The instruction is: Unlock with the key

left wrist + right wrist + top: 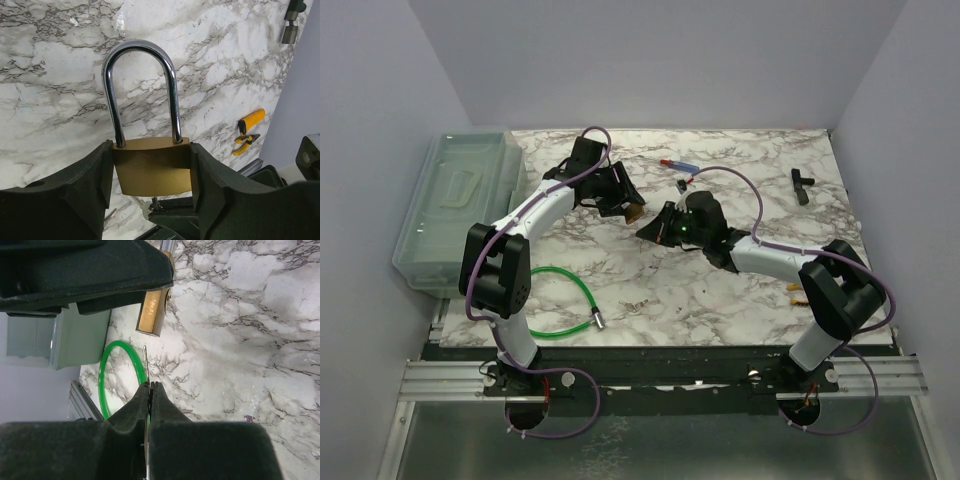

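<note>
My left gripper (151, 152) is shut on a brass padlock (152, 170), gripping the body by its two sides. The steel shackle (141, 75) stands closed. In the top view the left gripper (625, 205) holds the padlock (633, 213) above mid-table. My right gripper (149, 385) is shut on the key (145, 362), a thin silvery blade sticking out past the fingertips. The key points at the padlock (152, 315) with a small gap between them. In the left wrist view the key (156, 202) tip sits just under the padlock's bottom face. The right gripper (648, 230) is close beside the left one.
A green cable (565, 300) loops at the front left. A clear plastic box (460, 200) lies along the left edge. Yellow pliers (795, 293) lie at the right front, a black tool (802, 185) at the back right, and a red-blue pen (678, 163) behind the grippers.
</note>
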